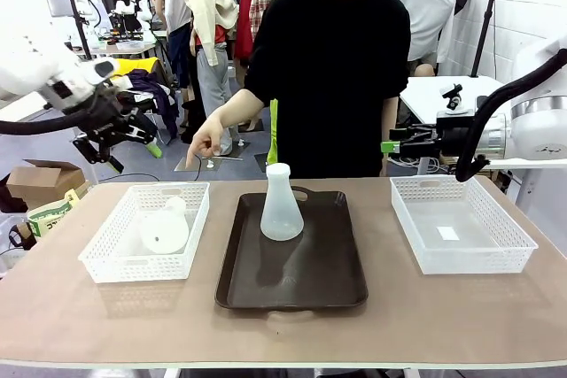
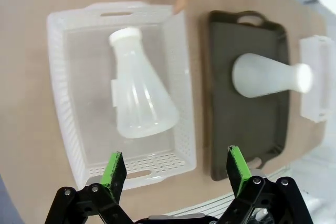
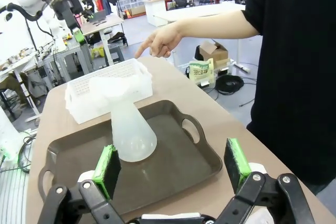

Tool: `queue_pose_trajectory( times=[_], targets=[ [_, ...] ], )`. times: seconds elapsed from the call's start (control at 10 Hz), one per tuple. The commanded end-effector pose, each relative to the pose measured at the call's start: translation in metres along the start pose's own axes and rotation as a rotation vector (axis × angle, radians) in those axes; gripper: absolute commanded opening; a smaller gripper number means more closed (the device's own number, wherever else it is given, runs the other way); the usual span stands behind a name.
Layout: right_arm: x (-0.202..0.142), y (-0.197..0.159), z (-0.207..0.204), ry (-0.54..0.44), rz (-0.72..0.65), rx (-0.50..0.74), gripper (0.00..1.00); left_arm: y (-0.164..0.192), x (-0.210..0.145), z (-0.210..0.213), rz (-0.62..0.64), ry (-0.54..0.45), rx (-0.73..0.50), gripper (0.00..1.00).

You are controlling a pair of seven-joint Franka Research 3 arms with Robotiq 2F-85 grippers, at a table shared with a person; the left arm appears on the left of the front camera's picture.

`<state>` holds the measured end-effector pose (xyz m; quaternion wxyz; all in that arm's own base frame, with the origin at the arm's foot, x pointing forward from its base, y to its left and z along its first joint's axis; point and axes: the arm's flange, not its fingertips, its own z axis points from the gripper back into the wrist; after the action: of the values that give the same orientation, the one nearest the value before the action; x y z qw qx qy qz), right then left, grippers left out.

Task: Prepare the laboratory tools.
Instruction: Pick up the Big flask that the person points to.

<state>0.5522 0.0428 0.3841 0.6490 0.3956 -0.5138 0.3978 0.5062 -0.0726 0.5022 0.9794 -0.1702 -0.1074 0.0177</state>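
From the left wrist, one flask (image 2: 140, 95) lay on its side in the left basket (image 2: 58, 103) (the front view showed mostly its base). The other flask (image 1: 281, 205) stood on the tray (image 1: 292, 285). Beyond, a person's hand (image 1: 206, 141) pointed down. The left gripper (image 2: 176, 169) and right gripper (image 3: 170, 166) hovered, jaws wide, empty.

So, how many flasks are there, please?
2: one translucent white plastic conical flask lies on its side in the left white mesh basket; the other flask stands upright on the dark brown tray.

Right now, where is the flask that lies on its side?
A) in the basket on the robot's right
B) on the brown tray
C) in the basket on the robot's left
C: the tipped flask lies in the left mesh basket; the other flask stands on the tray.
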Motion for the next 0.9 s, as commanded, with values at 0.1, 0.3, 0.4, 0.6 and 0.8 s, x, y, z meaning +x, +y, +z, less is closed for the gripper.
queue_pose_trajectory(
  times=[0.1, 0.3, 0.4, 0.6, 0.8],
  targets=[
    [0.001, 0.0, 0.0, 0.021, -0.007, -0.003, 1.0, -0.018, 0.03, -0.043, 0.042, 0.012, 0.124, 1.0],
    [0.001, 0.0, 0.0, 0.021, -0.007, -0.003, 1.0, -0.018, 0.044, -0.084, 0.081, 0.023, 0.176, 1.0],
    [0.001, 0.0, 0.0, 0.021, -0.007, -0.003, 1.0, -0.015, 0.051, -0.1, 0.103, 0.023, 0.213, 1.0],
    [0.001, 0.0, 0.0, 0.021, -0.007, -0.003, 1.0, -0.008, 0.066, -0.128, 0.13, 0.004, 0.295, 1.0],
    [0.001, 0.0, 0.0, 0.021, -0.007, -0.003, 1.0, -0.002, 0.072, -0.15, 0.101, 0.013, 0.301, 1.0]
  ],
)
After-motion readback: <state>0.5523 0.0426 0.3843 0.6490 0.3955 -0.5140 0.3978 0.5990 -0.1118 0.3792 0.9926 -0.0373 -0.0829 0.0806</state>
